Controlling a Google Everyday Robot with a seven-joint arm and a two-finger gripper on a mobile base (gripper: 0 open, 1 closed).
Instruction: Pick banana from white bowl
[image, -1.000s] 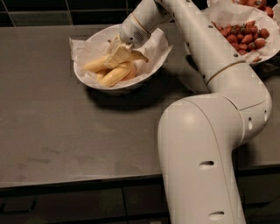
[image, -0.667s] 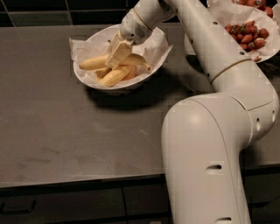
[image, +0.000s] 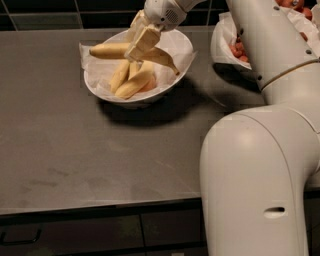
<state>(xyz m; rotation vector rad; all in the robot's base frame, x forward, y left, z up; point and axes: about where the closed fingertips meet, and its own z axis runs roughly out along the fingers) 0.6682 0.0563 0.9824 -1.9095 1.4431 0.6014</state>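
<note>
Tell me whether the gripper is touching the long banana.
Touching. The camera view shows the gripper over the white bowl, its fingers clamped on the banana at its middle, no gap visible.

One camera, high over table (image: 75, 150) near edge, close, looking down toward far edge. Arm (image: 265, 55) fills right side. Gripper (image: 141, 45) near far edge, pinching banana (image: 107, 50) over white bowl (image: 107, 95).

The arm (image: 270, 55) rises from a bulky white lower link (image: 255, 180) at the right, bends, and reaches left along the top. Its gripper (image: 142, 44) points down-left over the bowl (image: 127, 98), its fingers clamped on the banana (image: 107, 50).
</note>
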